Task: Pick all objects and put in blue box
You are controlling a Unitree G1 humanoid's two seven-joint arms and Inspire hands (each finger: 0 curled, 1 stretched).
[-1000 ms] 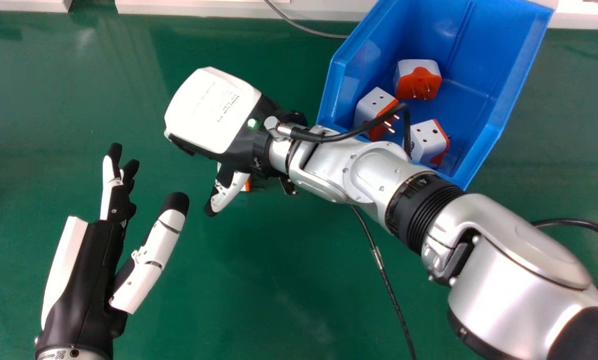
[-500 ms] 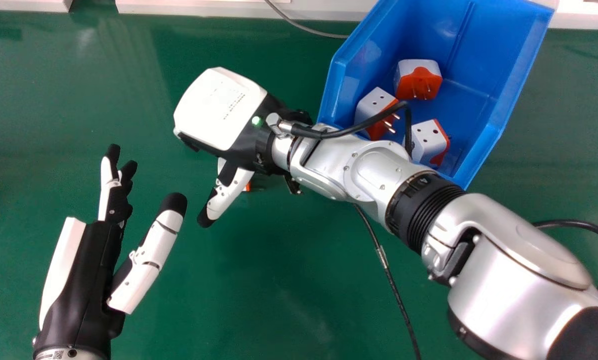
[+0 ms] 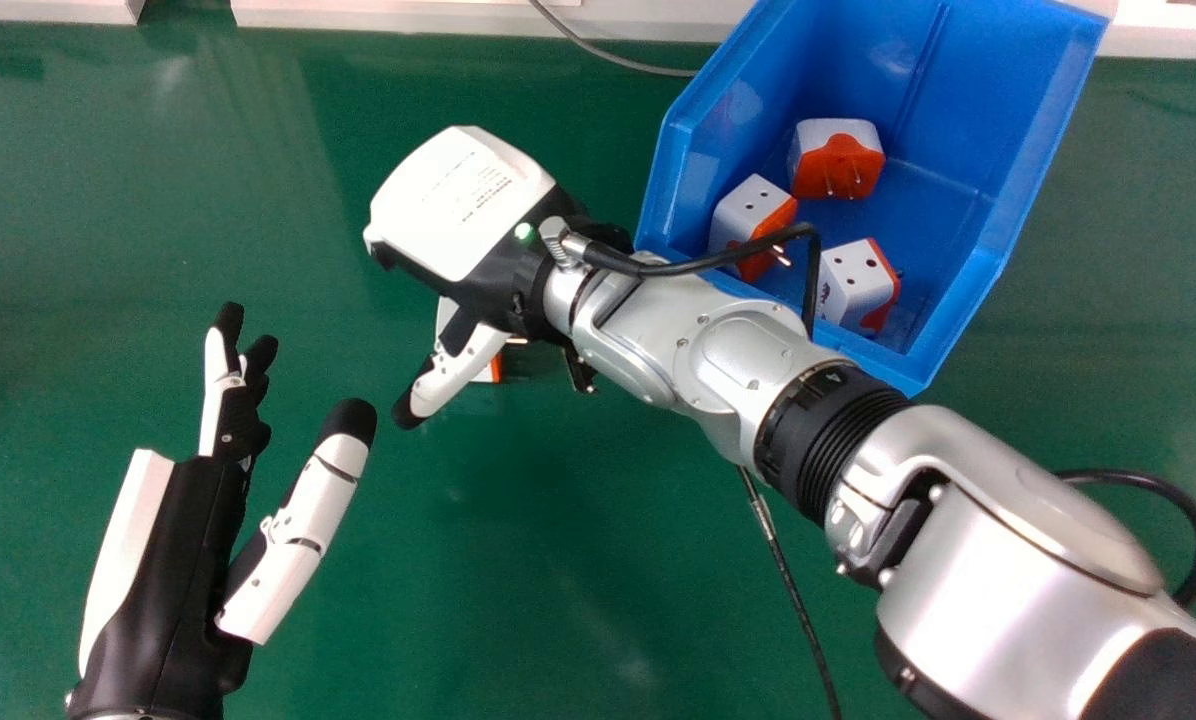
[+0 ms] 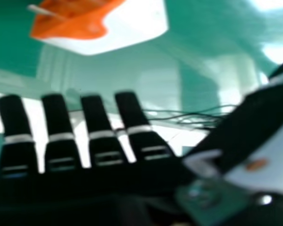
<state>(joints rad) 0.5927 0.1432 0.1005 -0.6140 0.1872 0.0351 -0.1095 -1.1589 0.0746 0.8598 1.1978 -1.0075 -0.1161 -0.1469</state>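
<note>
In the head view my right hand [image 3: 463, 205] is held palm down over the green table, left of the blue box [image 3: 1003, 235]. Partly hidden under its thumb is a white and orange plug adapter [image 3: 489, 372]. The right hand view shows that adapter [image 4: 132, 23] beyond the straight fingers of my right hand [image 4: 96, 115], apart from them. Inside the box lie three more adapters, one at the back [image 3: 838, 160], one at the left [image 3: 753, 225] and one nearer the front [image 3: 858, 285]. My left hand [image 3: 173, 560] is open and empty at the lower left.
My right forearm [image 3: 728, 345] crosses just in front of the box and overlaps its near left rim. A black cable loops over the box's edge, and another cable [image 3: 783, 570] hangs down across the table. White ledges [image 3: 408, 18] run along the far edge.
My right hand has shifted to the right, back toward the box, uncovering a little more of the adapter beneath it. The right forearm has dropped slightly, and my left hand has moved slightly down.
</note>
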